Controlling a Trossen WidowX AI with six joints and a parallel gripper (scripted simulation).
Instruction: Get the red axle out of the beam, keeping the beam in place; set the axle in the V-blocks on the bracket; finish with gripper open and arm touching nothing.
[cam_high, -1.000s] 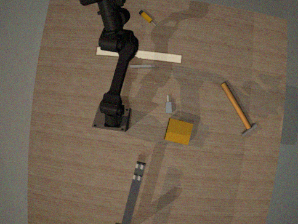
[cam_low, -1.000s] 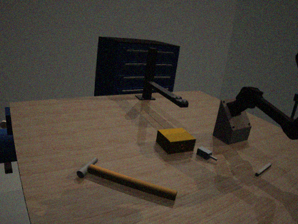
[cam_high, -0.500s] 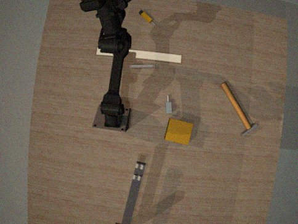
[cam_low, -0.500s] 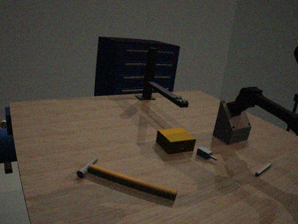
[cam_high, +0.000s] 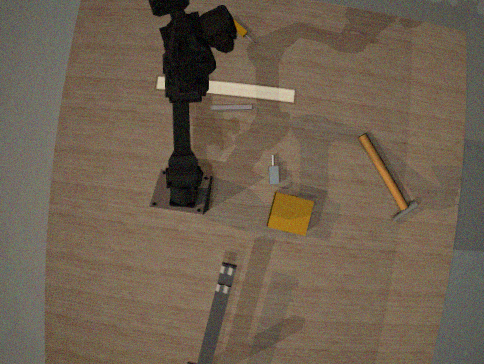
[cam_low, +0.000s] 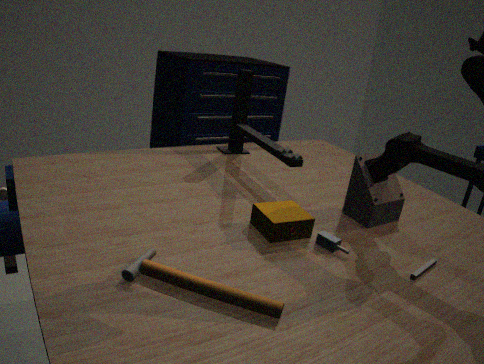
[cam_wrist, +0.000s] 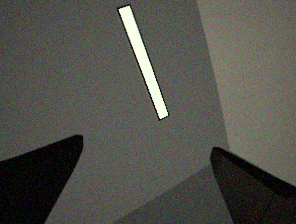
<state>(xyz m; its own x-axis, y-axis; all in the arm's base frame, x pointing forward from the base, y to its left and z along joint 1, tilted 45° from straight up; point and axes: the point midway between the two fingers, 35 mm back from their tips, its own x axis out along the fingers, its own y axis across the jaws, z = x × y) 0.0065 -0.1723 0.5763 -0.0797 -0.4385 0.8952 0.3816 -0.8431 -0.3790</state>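
The yellow block (cam_high: 293, 212) (cam_low: 284, 212), seemingly the beam, sits on the table. A small dark red spot (cam_low: 293, 230), seemingly the end of the axle, shows on its side in the exterior view; the rest of the axle is hidden. The bracket (cam_high: 214, 320) (cam_low: 242, 102) is a dark post with an arm reaching out above the table; its pale V-blocks (cam_high: 223, 288) near the arm's free end hold nothing visible. My gripper (cam_wrist: 148, 147) is open and empty in the wrist view, facing a ceiling lamp, far from block and bracket.
A hammer (cam_high: 383, 171) (cam_low: 210, 287), a small grey block with a pin (cam_high: 274, 175) (cam_low: 328, 241), a thin grey bar (cam_high: 231, 107) (cam_low: 423, 269), a long cream strip (cam_high: 250, 90) and a yellow-handled tool (cam_high: 241, 28) lie on the table. A blue cabinet (cam_low: 177, 100) stands behind.
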